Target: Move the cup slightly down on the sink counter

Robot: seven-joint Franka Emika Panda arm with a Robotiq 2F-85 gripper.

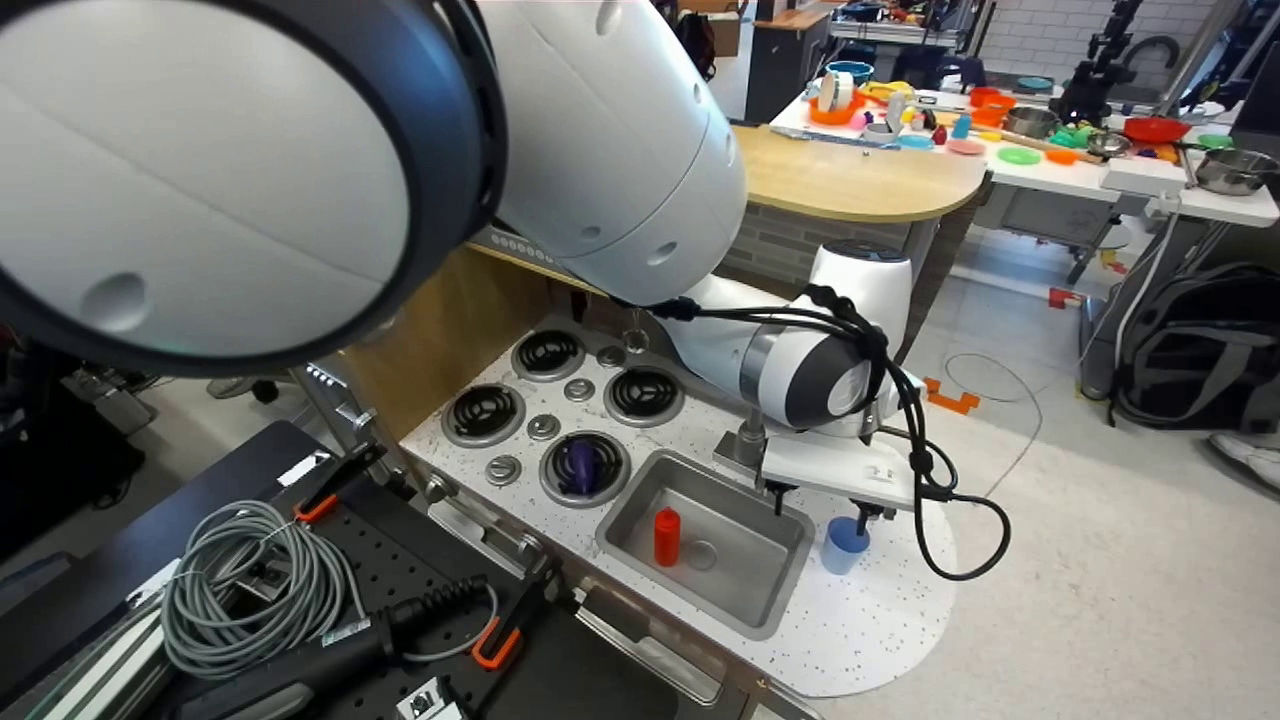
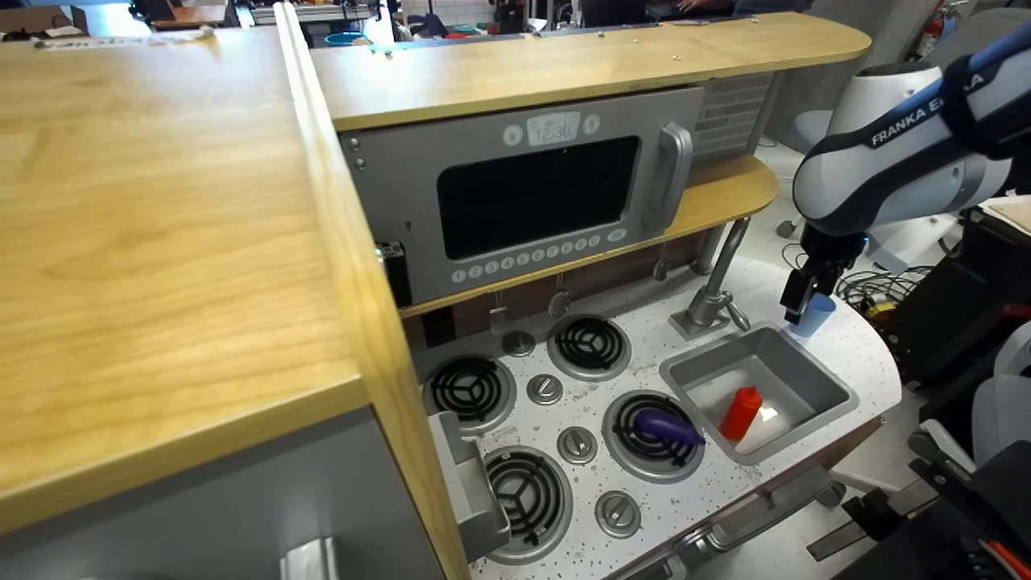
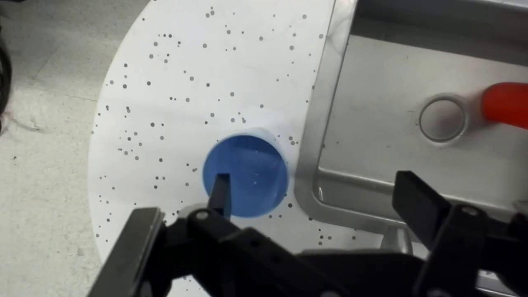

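Note:
The small light-blue cup [image 1: 842,552] stands upright on the white speckled sink counter [image 1: 890,625], between the sink basin and the rounded end. It also shows in an exterior view [image 2: 815,314], partly behind the gripper, and from above in the wrist view [image 3: 255,173], close beside the basin's corner. My gripper [image 3: 313,177] is open and points down. In the wrist view one finger overlaps the cup's opening and the other is over the sink basin. I cannot tell whether the first finger is inside the cup or above it. Nothing is between the fingers.
The grey sink basin [image 1: 790,610] holds a red bottle [image 1: 667,537]. The metal faucet [image 2: 713,302] stands at the back of the counter. A purple eggplant-like object [image 2: 667,426] lies on a burner. The tan wooden shelf [image 2: 729,189] runs above the counter's back.

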